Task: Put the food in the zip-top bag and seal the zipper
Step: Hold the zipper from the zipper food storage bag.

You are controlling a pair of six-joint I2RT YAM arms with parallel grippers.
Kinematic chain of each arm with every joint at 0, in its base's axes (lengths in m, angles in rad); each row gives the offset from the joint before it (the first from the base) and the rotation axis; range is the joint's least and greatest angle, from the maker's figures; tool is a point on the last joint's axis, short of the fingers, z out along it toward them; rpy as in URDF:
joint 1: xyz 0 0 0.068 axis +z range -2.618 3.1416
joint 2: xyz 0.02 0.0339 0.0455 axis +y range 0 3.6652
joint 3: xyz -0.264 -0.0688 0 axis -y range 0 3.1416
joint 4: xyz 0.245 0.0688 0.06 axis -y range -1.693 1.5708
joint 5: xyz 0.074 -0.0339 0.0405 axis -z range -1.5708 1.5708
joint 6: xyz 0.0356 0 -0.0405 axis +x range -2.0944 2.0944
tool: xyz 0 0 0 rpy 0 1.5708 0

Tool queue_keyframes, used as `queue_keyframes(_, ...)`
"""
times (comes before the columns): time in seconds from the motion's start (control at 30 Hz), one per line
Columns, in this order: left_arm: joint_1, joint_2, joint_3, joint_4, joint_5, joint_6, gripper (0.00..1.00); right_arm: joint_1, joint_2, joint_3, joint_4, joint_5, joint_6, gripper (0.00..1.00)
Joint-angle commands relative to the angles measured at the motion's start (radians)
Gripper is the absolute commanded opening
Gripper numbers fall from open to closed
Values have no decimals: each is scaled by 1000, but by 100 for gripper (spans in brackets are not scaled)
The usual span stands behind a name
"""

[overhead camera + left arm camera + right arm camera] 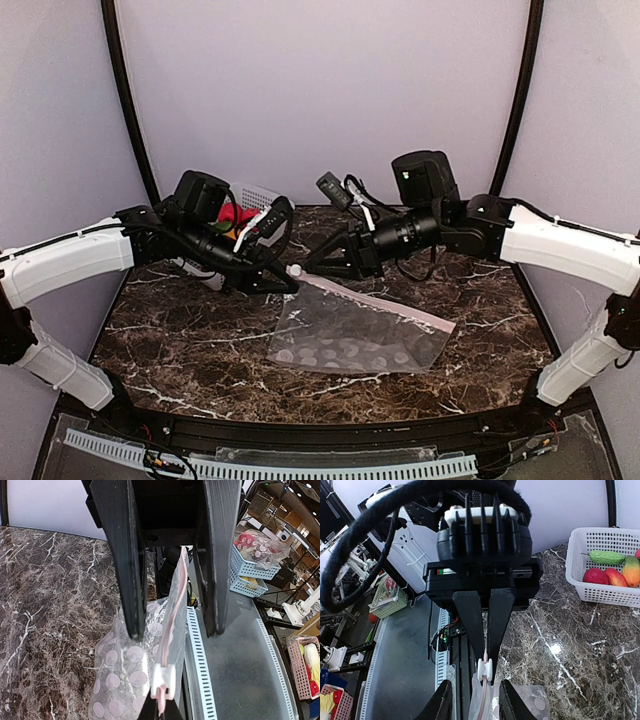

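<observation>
The clear dotted zip-top bag (350, 340) lies on the marble table, with its left corner lifted. Its pink zipper (400, 307) runs along the far edge, and the white slider (486, 669) sits at the left end. My left gripper (486, 657) is shut on the strip's end just past the slider (164, 680). My right gripper (476, 700) faces it, its jaws open on either side of the zipper and touching nothing. The food lies in a white basket (600, 595): a green cucumber (606, 557), a red piece (593, 575) and an orange-yellow-green piece (630, 570).
The basket (258, 193) stands at the back left behind my left arm. A perforated rail (270, 465) runs along the near edge. Dark poles and grey curtains close in the back and sides. Bins stand off the table (255, 555).
</observation>
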Motion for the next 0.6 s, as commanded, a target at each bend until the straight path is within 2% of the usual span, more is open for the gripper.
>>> queue_keyframes(0.0,5,-38,-14,10,3,-1,0,27,39,35,63,1,14,30)
queue_keyframes(0.27,6,-41,-16,11,-9,-2,1,39,68,38,89,-10,28,25)
queue_keyframes(0.57,6,-40,-16,14,-7,-3,1,39,68,20,127,-6,47,12)
